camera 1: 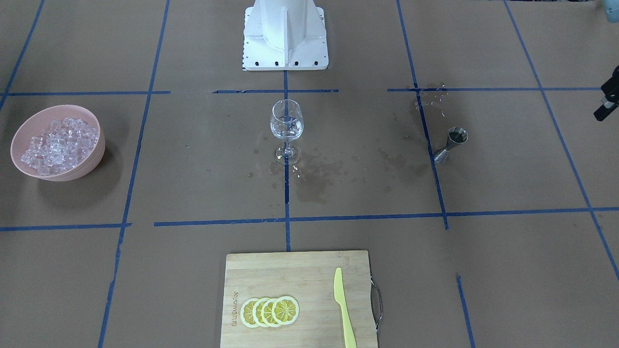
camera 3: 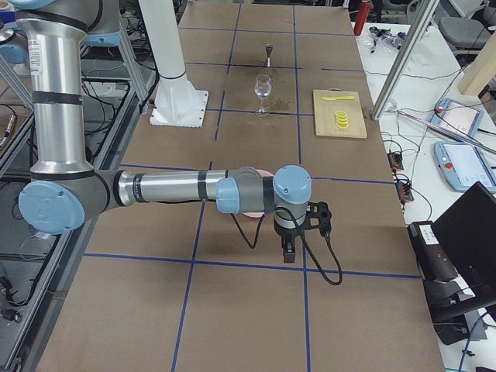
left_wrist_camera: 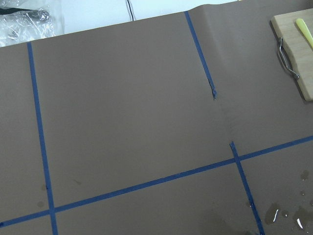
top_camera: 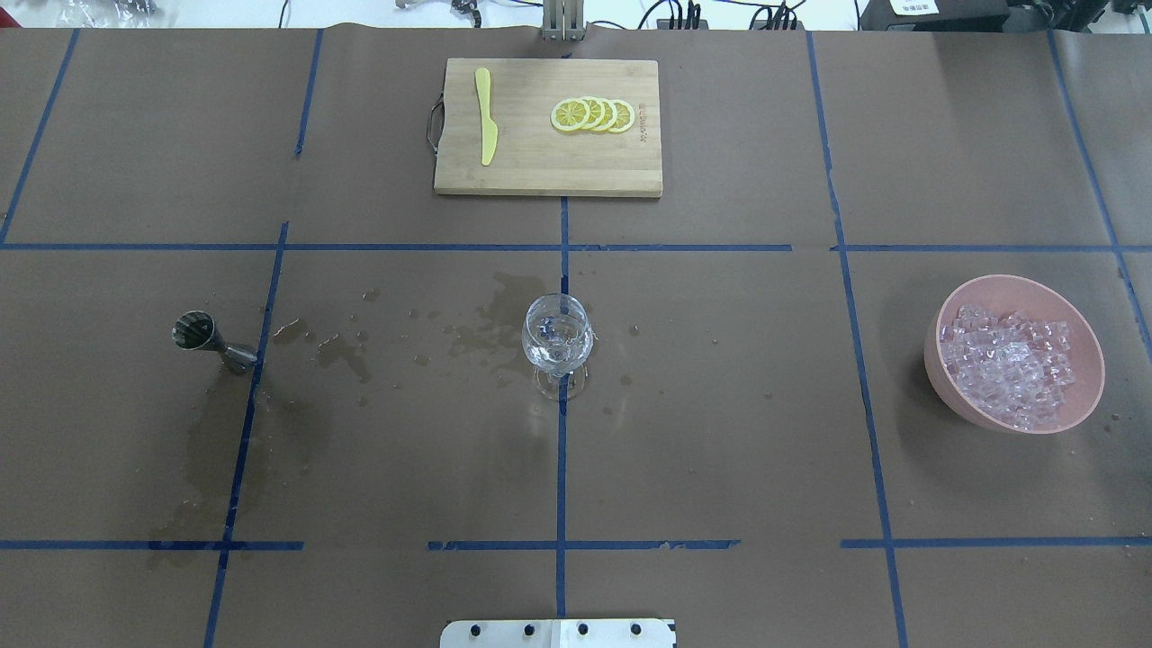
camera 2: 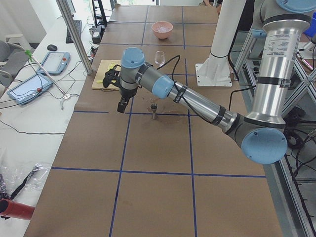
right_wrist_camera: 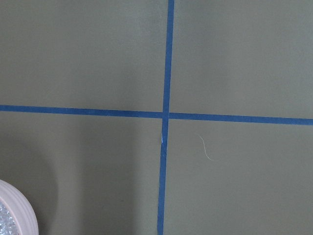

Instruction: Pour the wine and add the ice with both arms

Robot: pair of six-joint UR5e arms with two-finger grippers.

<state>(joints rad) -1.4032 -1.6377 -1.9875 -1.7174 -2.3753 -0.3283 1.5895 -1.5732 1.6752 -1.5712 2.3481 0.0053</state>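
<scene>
Left gripper point(camera 2: 122, 104): you have it hanging over bare tabletop point(camera 2: 148, 148); apart or together, you cannot tell.
Jigger point(camera 1: 452, 143): upright, near that gripper, on its side toward the centre, probably so the left arm can reach it for the pour.
Wine glass point(camera 1: 287, 126): beyond the jigger from that gripper, between the 2 arms so that either can reach it; it seems to hold a little clear wine point(camera 1: 287, 131).
Right gripper point(camera 3: 288, 249): above bare tabletop; how its fingers stand cannot be told.
Ice point(camera 1: 60, 142): heaped in the pink bowl point(camera 1: 96, 152), close beside the right gripper.
</scene>
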